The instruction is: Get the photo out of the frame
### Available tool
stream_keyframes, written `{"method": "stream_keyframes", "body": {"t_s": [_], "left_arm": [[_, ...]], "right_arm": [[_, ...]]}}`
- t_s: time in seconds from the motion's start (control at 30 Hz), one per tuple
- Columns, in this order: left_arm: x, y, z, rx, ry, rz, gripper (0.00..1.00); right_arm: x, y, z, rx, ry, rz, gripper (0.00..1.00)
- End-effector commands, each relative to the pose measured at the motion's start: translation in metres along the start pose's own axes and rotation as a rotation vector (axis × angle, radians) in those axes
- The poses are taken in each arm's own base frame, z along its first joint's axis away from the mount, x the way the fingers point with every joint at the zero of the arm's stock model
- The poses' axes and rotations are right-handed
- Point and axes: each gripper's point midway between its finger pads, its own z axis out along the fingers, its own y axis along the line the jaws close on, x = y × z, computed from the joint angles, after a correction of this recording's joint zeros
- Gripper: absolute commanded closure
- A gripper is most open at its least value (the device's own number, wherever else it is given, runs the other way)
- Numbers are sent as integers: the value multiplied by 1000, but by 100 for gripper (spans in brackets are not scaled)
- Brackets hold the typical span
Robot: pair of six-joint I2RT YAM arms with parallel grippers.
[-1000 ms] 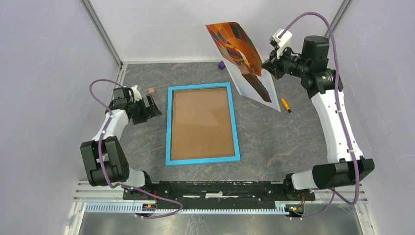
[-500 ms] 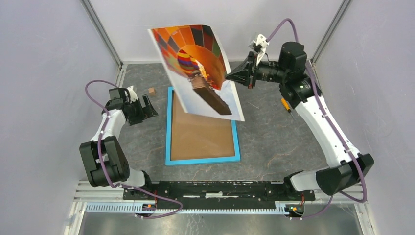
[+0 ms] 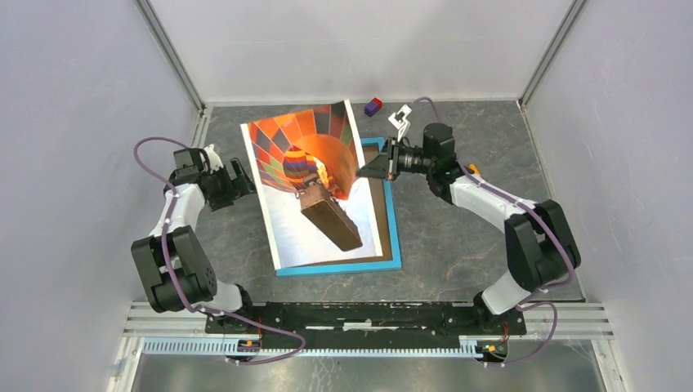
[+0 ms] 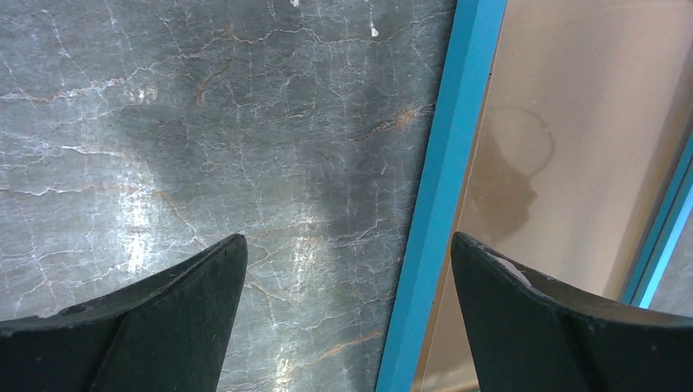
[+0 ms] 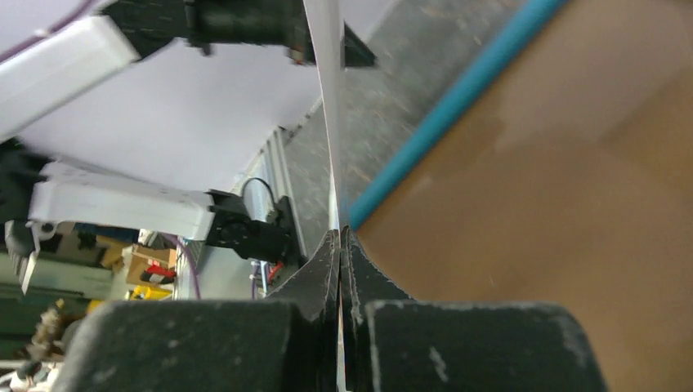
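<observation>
The photo point(image 3: 306, 192), a hot-air balloon print, is curved and hangs low over the frame, covering most of it. My right gripper point(image 3: 360, 172) is shut on the photo's right edge. In the right wrist view the fingers point(image 5: 339, 233) pinch the sheet, which shows edge-on point(image 5: 325, 98). The frame point(image 3: 393, 233) lies flat with its blue border and brown board showing at the right and bottom. The frame's border shows in the right wrist view too point(image 5: 458, 98). My left gripper point(image 3: 247, 177) is open and empty beside the frame's left border point(image 4: 437, 204), its jaws point(image 4: 347, 241) wide apart over the floor.
A small purple block point(image 3: 373, 106) lies at the back. An orange screwdriver point(image 3: 474, 169) peeks out behind my right arm. Enclosure walls stand close on the left, right and back. The marbled grey floor point(image 4: 163, 122) shows left of the frame.
My right arm has swung the photo from the back right, leftward and down, so it now hangs over the frame. The left gripper has barely moved.
</observation>
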Motion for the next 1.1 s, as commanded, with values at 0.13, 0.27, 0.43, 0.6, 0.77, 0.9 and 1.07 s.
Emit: {"method": "stream_keyframes", "body": {"t_s": [0.13,0.27,0.43,0.6,0.77,0.9,1.07], "left_arm": [[-8,4,-2,50,-32,-24,0],[-8,7,-2,57,-32,-38,0],[-5,7,2,71,-15,-54,0],[-2,7,4,78,-2,-62,0],[-2,7,4,79,-1,-62,0],[-2,8,5,78,1,-66,0],[-1,8,5,79,3,-65,0]], "right_arm": [[49,-76,1,169,-13,135,100],[69,-98,-5,231,44,132,100],[80,-113,-9,255,103,106,100],[88,-132,-10,300,179,78,100],[77,-142,-11,329,155,57,100],[64,-155,-16,361,93,79,100],[61,-162,-15,366,58,115,100]]}}
